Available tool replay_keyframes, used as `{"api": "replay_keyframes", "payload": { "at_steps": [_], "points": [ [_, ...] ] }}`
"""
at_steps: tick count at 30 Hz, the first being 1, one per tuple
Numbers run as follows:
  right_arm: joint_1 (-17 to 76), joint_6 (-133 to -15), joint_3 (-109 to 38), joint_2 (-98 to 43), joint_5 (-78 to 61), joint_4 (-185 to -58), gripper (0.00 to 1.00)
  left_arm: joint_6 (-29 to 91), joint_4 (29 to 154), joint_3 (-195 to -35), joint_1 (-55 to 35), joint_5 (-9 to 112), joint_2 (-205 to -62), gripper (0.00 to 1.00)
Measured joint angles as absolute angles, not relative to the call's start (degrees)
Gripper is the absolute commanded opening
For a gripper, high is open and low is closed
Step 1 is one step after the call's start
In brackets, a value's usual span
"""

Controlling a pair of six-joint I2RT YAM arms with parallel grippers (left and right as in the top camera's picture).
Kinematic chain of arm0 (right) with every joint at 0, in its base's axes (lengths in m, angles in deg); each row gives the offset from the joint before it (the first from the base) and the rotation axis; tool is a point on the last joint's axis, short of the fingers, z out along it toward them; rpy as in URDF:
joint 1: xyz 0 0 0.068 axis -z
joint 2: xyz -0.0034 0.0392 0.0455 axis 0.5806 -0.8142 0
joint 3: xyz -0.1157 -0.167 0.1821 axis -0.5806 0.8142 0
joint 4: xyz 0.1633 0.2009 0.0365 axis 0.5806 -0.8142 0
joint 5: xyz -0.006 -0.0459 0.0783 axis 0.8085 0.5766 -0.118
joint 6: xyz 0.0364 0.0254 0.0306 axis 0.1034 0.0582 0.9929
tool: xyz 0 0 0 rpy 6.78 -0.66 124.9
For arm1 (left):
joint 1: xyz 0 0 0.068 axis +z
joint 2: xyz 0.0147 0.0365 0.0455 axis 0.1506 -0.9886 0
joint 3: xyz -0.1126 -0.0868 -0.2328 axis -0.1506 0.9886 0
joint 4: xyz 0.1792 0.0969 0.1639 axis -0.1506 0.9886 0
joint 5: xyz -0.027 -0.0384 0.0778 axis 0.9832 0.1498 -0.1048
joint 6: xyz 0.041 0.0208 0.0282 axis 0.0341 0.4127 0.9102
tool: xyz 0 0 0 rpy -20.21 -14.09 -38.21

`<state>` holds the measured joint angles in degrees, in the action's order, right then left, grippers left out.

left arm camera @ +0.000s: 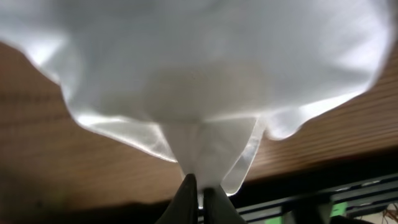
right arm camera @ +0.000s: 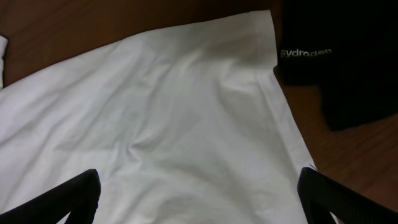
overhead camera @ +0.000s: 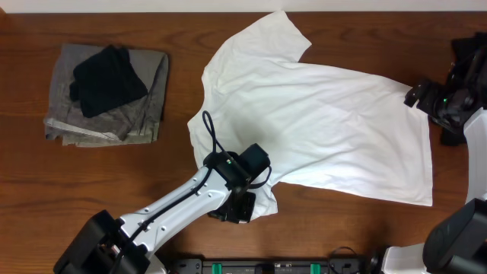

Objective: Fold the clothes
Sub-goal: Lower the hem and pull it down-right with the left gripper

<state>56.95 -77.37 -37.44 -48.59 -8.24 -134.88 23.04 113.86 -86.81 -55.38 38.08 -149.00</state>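
The left claw (left arm camera: 199, 190) is pressing its tips together on a fold of the white T-shirt (left arm camera: 205, 81), pinching a bunched bit of its edge, and the cloth is fanning out and away from the tips. From overhead, that claw (overhead camera: 237, 207) is gripping the near left end of the T-shirt (overhead camera: 319, 129), by the lower sleeve, at the near edge of the worktop (overhead camera: 152, 175).

The T-shirt is lying mostly flat with its long axis running left to right. The sleeves and neck end are pointing left and the straight hem is pointing right. From the left claw, all the cloth is stretching away toward the far side and the right.

The right claw (right arm camera: 199, 199) is standing spread wide and holding nothing. It is hovering over the hem end, with the hem's edge and one corner just beside a black garment (right arm camera: 336, 62). Overhead, this claw (overhead camera: 418, 95) is sitting at the far right corner of the hem.

So each arm is taking the end nearer to it. The coming fold is probably turning on the left claw carrying its pinched end along or across that left-right axis while the right one is free to pin or take the hem.

A grey folded pile (overhead camera: 114, 95) with a dark piece on top is lying well apart, to the left.
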Motion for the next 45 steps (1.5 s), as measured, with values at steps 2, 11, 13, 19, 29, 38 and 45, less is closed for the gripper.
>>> {"api": "replay_keyframes", "payload": {
  "at_steps": [2,11,13,19,29,38,45],
  "points": [
    [56.9,-77.4,-37.4,-48.6,-8.2,-134.9,0.99,22.1,116.3,-86.3,-55.4,37.0,-149.0,0.06],
    [56.9,-77.4,-37.4,-48.6,-8.2,-134.9,0.99,19.1,120.1,-85.4,-55.4,32.8,-149.0,0.06],
    [56.9,-77.4,-37.4,-48.6,-8.2,-134.9,0.99,18.4,120.0,-84.7,-55.4,32.5,-149.0,0.06],
    [56.9,-77.4,-37.4,-48.6,-8.2,-134.9,0.99,16.1,119.9,-81.2,-55.5,33.0,-149.0,0.06],
    [56.9,-77.4,-37.4,-48.6,-8.2,-134.9,0.99,14.8,122.3,-79.6,-55.7,36.5,-149.0,0.11],
    [56.9,-77.4,-37.4,-48.6,-8.3,-134.9,0.99,16.1,119.0,-86.4,-55.7,37.1,-146.4,0.06],
    [56.9,-77.4,-37.4,-48.6,-8.2,-134.9,0.99,18.4,111.3,-86.4,-55.7,37.1,-147.0,0.06]
  ]
}}
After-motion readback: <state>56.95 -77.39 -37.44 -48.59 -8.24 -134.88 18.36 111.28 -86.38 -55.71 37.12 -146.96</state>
